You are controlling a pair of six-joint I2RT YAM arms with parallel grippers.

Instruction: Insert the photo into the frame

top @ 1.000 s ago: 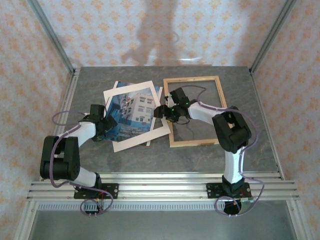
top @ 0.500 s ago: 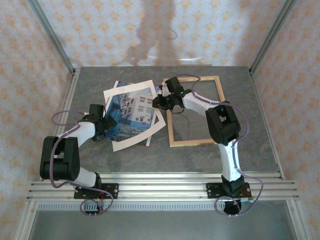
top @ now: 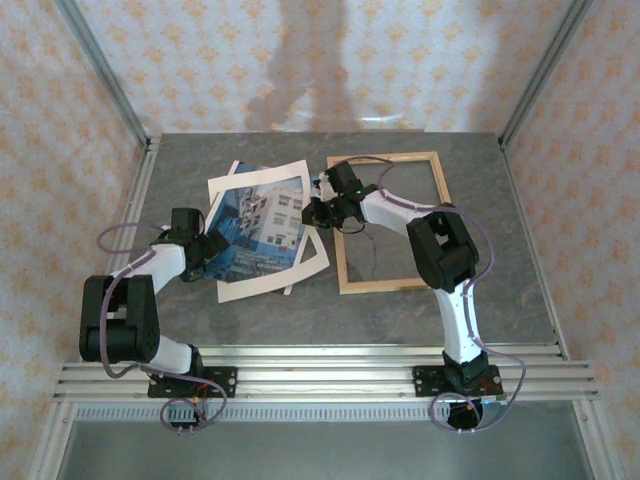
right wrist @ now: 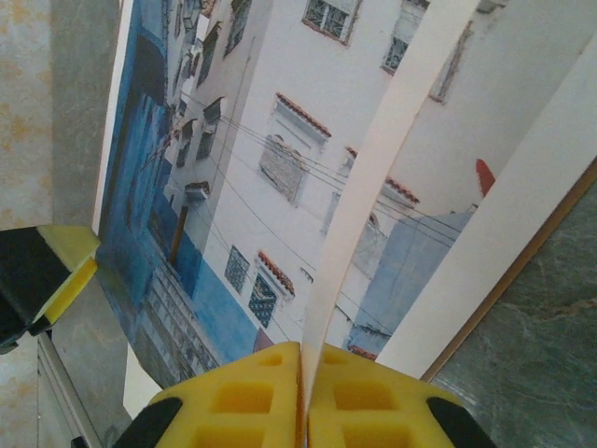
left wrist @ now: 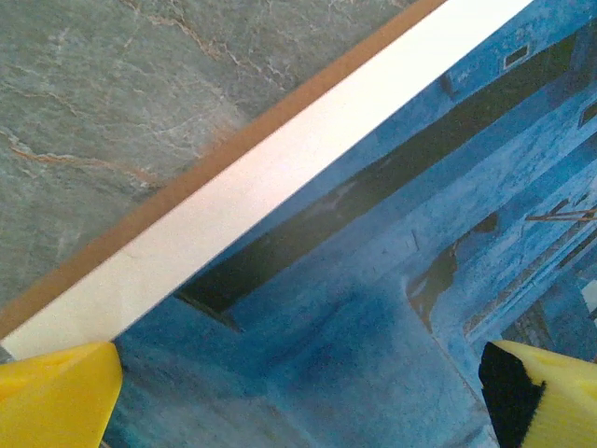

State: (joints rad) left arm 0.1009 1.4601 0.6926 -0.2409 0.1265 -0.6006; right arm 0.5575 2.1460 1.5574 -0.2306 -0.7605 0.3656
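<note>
Right wrist: pinching the cream mat (right wrist: 373, 187) in the closed right gripper (right wrist: 303, 359), over the photo (right wrist: 270, 140). Left wrist: spreading the left gripper (left wrist: 298, 392) wide above the photo, holding nothing. Top external: bare tabletop (top: 410, 180) inside the frame (top: 385, 288), far right

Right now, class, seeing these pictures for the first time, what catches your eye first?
The blue-and-white photo lies left of centre on the table under a cream mat, whose right edge the right gripper pinches shut. The light wooden frame lies just to its right with bare table showing through, and the left gripper sits open over the photo's blue corner.
</note>
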